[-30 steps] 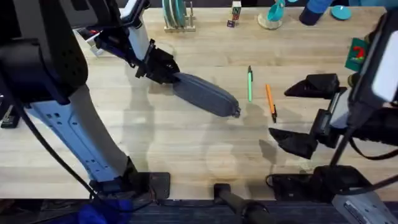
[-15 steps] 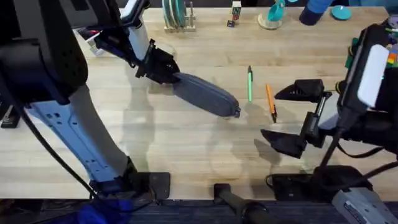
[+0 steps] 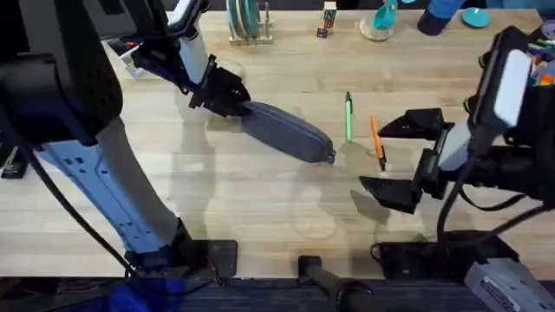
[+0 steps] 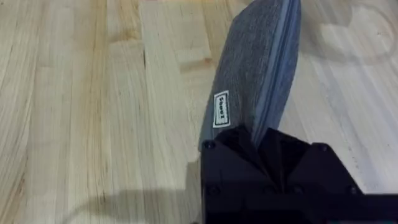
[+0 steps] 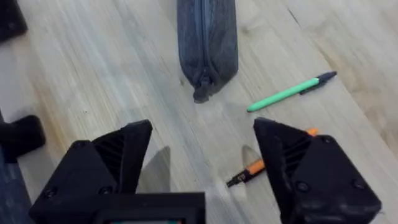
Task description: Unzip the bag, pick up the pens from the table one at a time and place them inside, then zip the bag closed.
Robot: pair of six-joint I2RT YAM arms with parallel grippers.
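Observation:
The grey-blue bag (image 3: 286, 132) lies slanted on the table (image 3: 260, 208), zipper closed along its top (image 4: 277, 74). My left gripper (image 3: 232, 102) is shut on the bag's far left end (image 4: 258, 134). The zipper pull sits at the bag's right end (image 3: 330, 157) (image 5: 201, 93). A green pen (image 3: 349, 116) (image 5: 291, 91) and an orange pen (image 3: 377, 141) (image 5: 260, 165) lie just right of the bag. My right gripper (image 3: 392, 158) (image 5: 202, 162) hangs open a little right of the orange pen, holding nothing.
Along the back edge stand a rack with teal plates (image 3: 246, 21), a small figure (image 3: 328, 17) and teal and blue items (image 3: 381, 19). A green box (image 3: 497, 74) sits at the far right. Bare wood lies in front of the bag.
My right gripper has slid left toward the pens, staying open. The left gripper and the bag have not moved.

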